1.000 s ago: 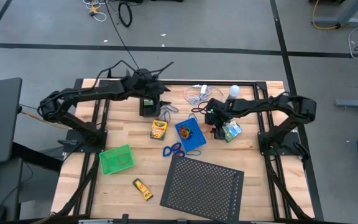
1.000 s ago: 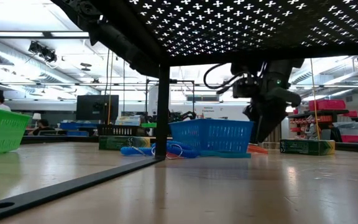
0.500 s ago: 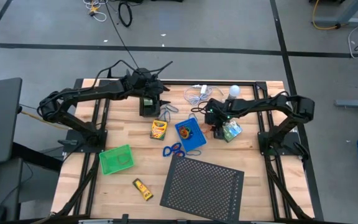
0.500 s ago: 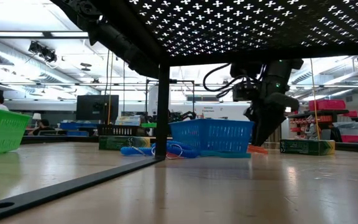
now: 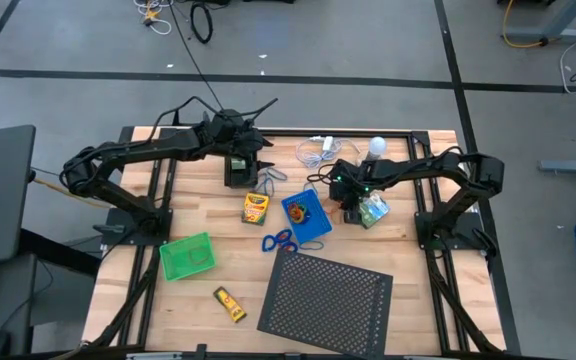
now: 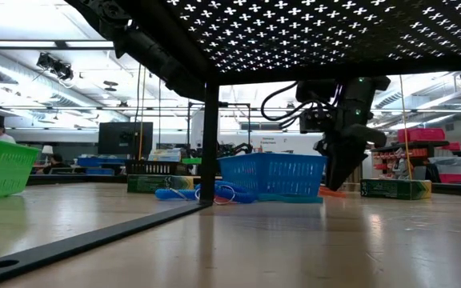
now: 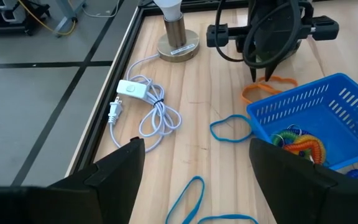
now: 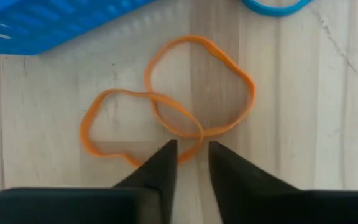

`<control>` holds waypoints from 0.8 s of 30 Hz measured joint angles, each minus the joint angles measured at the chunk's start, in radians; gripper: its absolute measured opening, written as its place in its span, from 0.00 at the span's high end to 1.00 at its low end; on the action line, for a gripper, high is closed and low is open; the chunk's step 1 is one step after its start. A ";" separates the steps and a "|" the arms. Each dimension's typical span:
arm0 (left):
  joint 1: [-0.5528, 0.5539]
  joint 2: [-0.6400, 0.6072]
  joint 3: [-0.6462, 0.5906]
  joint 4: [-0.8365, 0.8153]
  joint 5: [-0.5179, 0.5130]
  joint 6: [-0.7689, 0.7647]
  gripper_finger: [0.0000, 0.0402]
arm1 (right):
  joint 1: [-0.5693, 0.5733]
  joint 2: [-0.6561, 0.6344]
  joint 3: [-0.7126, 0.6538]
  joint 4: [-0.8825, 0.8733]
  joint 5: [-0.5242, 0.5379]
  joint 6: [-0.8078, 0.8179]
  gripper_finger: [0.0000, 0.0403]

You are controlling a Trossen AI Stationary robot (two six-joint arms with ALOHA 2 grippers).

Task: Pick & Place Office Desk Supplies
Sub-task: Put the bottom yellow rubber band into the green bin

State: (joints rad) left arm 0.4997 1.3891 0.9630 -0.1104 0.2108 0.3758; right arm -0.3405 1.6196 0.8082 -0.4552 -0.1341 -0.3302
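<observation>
While most supplies lie loose on the surface [image 5: 218, 235], the sort looks barely begun. Large black perforated sheet [image 5: 326, 295] sits at the near edge, not part of the job. Green tray [image 5: 187, 256]: appears empty. Blue tray [image 5: 306, 217]: holds a few small colourful items, including a rainbow coil [image 7: 302, 142]; so some placing is done. Black tray [image 5: 239, 171]: directly under the left arm, contents not readable.

Still out: yellow-green crayon box [image 5: 255, 208] between black and blue trays; green-white boxes [image 5: 374, 211] beside the right arm; yellow tube [image 5: 230, 304] near the front edge; blue loops [image 5: 279, 241] just beside the blue tray; another blue loop [image 7: 231, 128] farther back.

Right tool [image 8: 191, 163]: down at the surface just beside the blue tray, jaws narrowed to a slim gap straddling a strand of the orange loop [image 8: 173, 106], which lies flat; not lifted, grip not confirmed.

Left tool [image 7: 194, 165]: wide open, empty, hovering just right of the black tray.

Judgement: one loop pick in hand, most items left.
</observation>
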 joint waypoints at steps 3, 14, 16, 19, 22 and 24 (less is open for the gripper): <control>0.000 0.000 0.000 0.000 0.000 -0.001 0.27 | 0.000 0.000 0.000 -0.003 0.000 -0.001 0.96; -0.002 0.000 0.000 0.008 0.033 -0.018 0.27 | 0.068 -0.047 0.000 -0.027 0.033 0.003 1.00; -0.002 0.000 0.000 0.009 0.034 -0.020 0.27 | 0.087 -0.068 0.011 -0.042 0.071 0.014 1.00; -0.003 0.000 0.000 0.011 0.034 -0.019 0.27 | 0.113 -0.110 0.034 -0.063 0.112 0.028 1.00; -0.003 0.000 0.000 0.011 0.037 -0.019 0.27 | 0.134 -0.152 0.062 -0.091 0.142 0.037 1.00; -0.003 0.000 0.000 0.019 0.064 -0.019 0.27 | 0.146 -0.177 0.083 -0.096 0.167 0.042 1.00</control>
State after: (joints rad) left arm 0.4969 1.3895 0.9630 -0.0919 0.2751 0.3565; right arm -0.1947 1.4425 0.8908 -0.5515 0.0328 -0.2886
